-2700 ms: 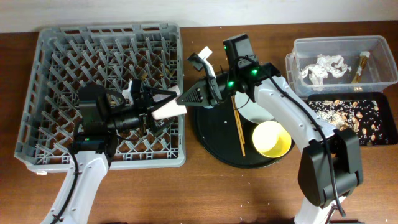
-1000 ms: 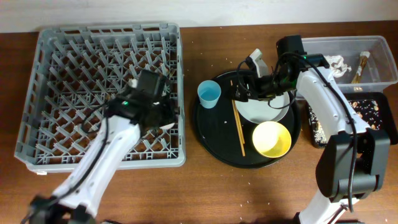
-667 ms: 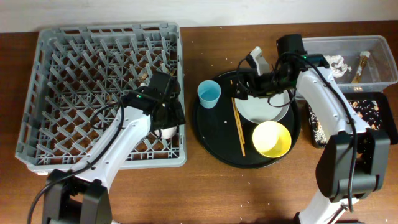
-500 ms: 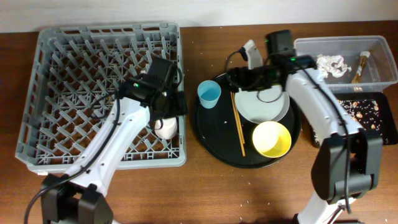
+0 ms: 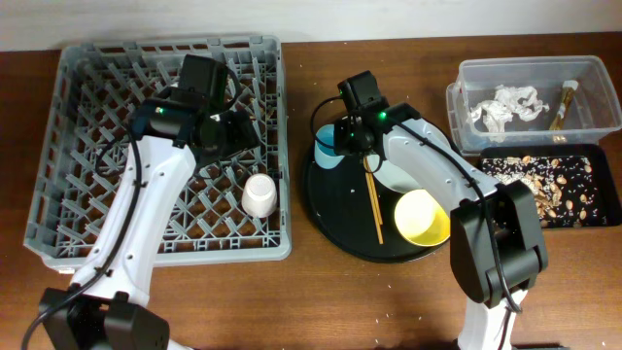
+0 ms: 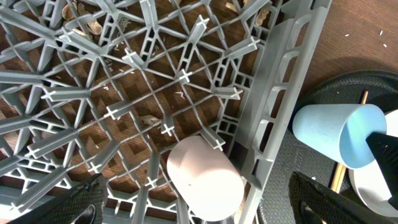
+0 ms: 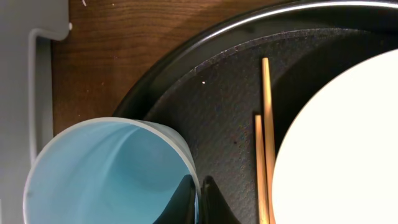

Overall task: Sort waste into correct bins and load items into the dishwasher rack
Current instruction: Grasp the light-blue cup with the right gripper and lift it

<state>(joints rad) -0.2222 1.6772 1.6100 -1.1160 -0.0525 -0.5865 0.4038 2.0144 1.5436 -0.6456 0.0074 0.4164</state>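
Observation:
The pinkish-white cup [image 5: 259,194] lies in the grey dishwasher rack [image 5: 97,68] near its right wall; it also shows in the left wrist view [image 6: 204,177]. My left gripper [image 5: 236,134] hovers open above the cup [image 6: 199,210], not touching it. My right gripper [image 5: 337,146] is shut on the rim of the light blue cup [image 5: 325,148], pinching its wall [image 7: 198,198]. The cup [image 7: 106,168] stands at the left edge of the round black tray [image 5: 335,209]. The chopsticks [image 5: 373,199], white plate [image 5: 423,180] and yellow bowl [image 5: 423,217] are on that tray.
The clear tub [image 5: 583,68] at the back right holds white napkins [image 5: 505,105] and a brown wrapper stick [image 5: 563,105]. The flat black tray [image 5: 510,199] in front of it holds food scraps. The rack's right wall [image 6: 280,93] runs close to the round tray.
My left gripper let go of the pinkish-white cup in the rack and drew back toward the rack's middle. My right gripper moved left from the plate and shut on the blue cup's rim.

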